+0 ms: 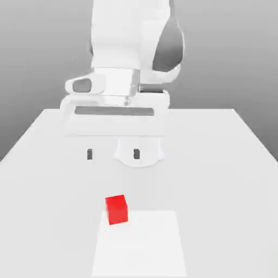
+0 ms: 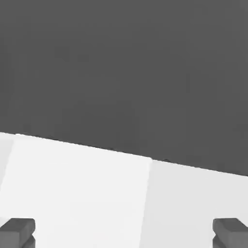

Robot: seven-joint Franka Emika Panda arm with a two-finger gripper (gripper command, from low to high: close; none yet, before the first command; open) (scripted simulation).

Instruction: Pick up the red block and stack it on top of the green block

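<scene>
The white arm stands at the far side of the white table, folded over with its hand hanging above the tabletop. The gripper points down, its two dark fingertips set wide apart, as far open as they appear able to go, with nothing between them and nothing held. In the hand view the same two dark fingertips sit at opposite edges of the picture, again with only bare table surface between them. The red block rests on the table nearer the camera than the gripper, well apart from it and a little toward the exterior view's right of the left fingertip. It sits at the far left corner of a paler square patch on the tabletop, slightly turned relative to the table's edges. The block is untouched.
</scene>
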